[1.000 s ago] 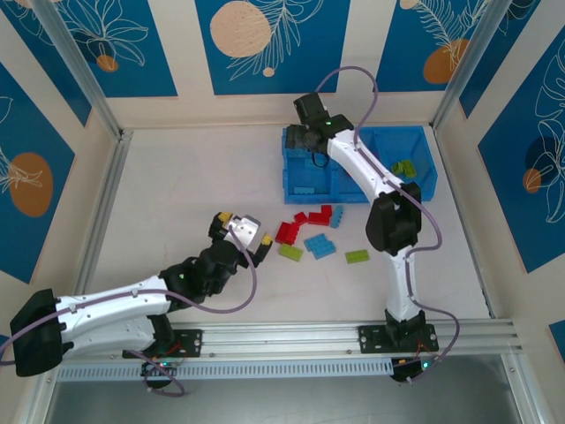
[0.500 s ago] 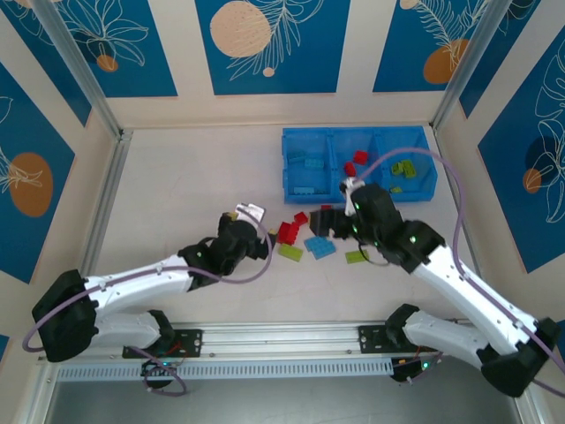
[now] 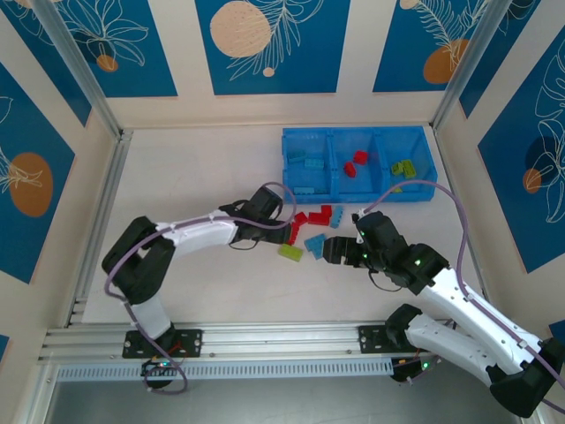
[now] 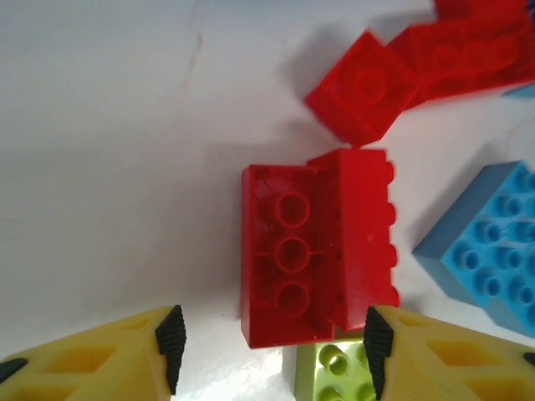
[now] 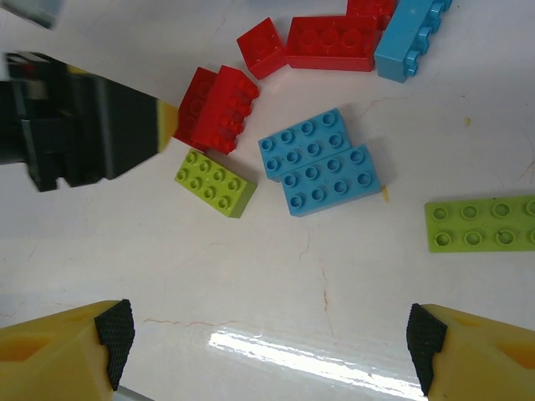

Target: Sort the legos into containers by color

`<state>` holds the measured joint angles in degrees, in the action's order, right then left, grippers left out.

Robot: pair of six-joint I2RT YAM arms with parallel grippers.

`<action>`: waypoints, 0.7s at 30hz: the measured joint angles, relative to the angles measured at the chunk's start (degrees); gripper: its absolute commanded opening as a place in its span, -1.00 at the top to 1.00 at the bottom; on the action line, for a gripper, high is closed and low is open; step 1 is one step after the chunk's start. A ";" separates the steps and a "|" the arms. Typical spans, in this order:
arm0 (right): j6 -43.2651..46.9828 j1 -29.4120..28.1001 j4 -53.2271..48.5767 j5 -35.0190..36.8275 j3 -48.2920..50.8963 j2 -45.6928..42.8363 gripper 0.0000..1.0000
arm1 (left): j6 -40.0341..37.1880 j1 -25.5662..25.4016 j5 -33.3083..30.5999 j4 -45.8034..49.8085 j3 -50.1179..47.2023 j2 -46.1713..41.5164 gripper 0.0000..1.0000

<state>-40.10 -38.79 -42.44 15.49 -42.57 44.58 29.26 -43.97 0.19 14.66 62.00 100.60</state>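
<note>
Left wrist view showed the left end effector [image 4: 274, 349] spread open, its yellow fingers [image 4: 92, 363] flanking a red brick [image 4: 318, 251] tipped on its side on the worktop [image 3: 194, 177]. The right end effector [image 5: 267, 338] hung open above loose legos [image 5: 318, 167], near the blue containers [image 3: 353, 133] holding light blue, red and green bricks.

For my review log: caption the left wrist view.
Left gripper, jaws open, frames tipped red legos; blue lego and lime lego alongside.
</note>
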 measured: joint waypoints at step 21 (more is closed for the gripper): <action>-1.66 0.00 -0.04 -0.55 0.00 0.00 -0.75 | -0.83 0.79 3.43 2.62 6.10 8.92 0.52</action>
<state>-41.76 -38.79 -42.48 14.94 -42.57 44.58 28.42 -43.18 3.62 17.28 68.10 109.51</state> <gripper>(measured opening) 0.873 0.315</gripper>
